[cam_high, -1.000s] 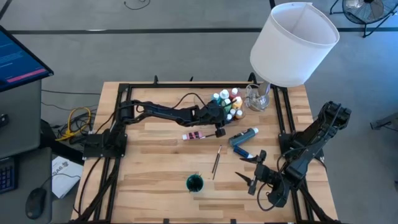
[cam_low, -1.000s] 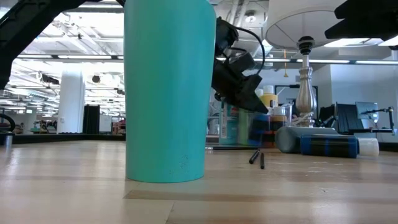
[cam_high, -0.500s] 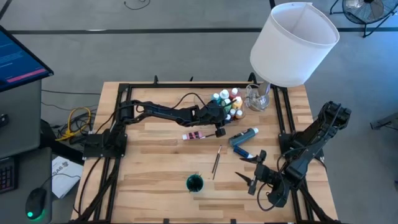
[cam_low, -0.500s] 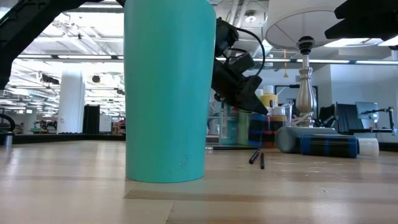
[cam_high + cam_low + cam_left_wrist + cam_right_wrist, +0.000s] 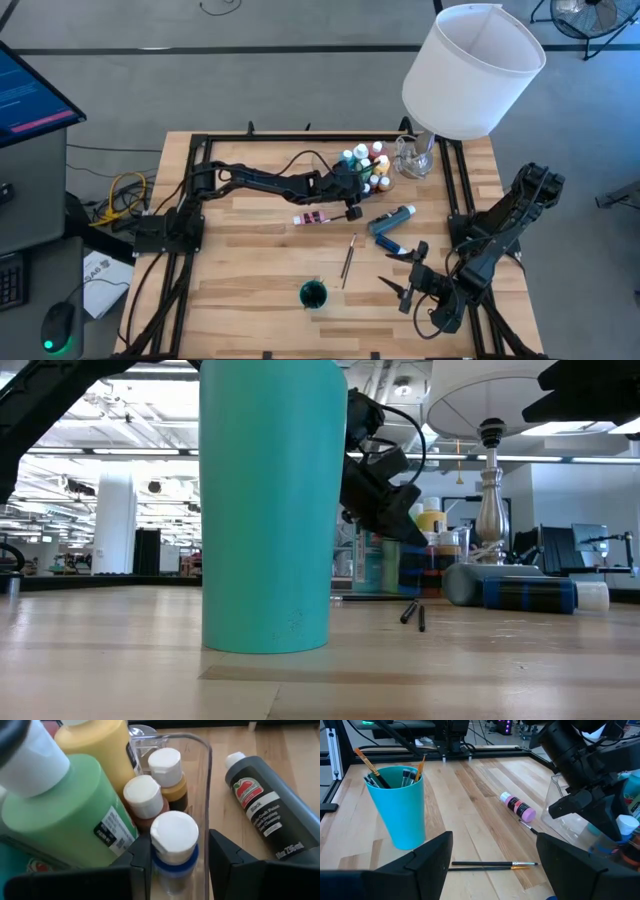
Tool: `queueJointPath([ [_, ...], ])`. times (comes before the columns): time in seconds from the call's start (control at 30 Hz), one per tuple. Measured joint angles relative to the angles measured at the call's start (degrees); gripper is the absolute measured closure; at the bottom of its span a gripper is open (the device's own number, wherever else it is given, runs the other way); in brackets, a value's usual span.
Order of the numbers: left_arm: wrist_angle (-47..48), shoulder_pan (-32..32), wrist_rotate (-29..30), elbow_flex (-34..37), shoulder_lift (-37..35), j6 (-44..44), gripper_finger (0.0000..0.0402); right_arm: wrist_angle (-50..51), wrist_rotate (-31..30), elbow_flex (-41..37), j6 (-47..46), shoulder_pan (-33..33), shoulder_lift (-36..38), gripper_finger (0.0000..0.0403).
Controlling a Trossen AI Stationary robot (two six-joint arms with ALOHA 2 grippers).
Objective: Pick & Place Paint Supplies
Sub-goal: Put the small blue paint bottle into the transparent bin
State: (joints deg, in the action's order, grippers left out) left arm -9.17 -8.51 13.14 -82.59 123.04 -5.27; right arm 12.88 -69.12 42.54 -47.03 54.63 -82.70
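You see two dark, jointed arms, left arm (image 5: 262, 180) and right arm (image 5: 505, 225), each on a black frame. Black cables loop along them. Their fingers (image 5: 427, 857) are matte black, blocky.

From my left wrist, the green bottle (image 5: 65, 815) and the yellow bottle (image 5: 100, 745) run off the frame's edge, and the black bottle (image 5: 270, 815) is cut off at its lower end. In the low view the teal cup (image 5: 266, 500) fills the foreground, its rim out of frame, hiding much of the table behind it (including part of my left arm). From above, the clustered bottles (image 5: 368, 165) are too small to read.
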Motion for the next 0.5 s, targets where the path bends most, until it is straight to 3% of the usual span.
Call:
queueJointPath([
  [0.5,0.62,0.39,2.07,-0.01,-0.14,0.19,0.0313,0.09,0.00,0.00,-0.01,0.00,0.00,0.0121],
])
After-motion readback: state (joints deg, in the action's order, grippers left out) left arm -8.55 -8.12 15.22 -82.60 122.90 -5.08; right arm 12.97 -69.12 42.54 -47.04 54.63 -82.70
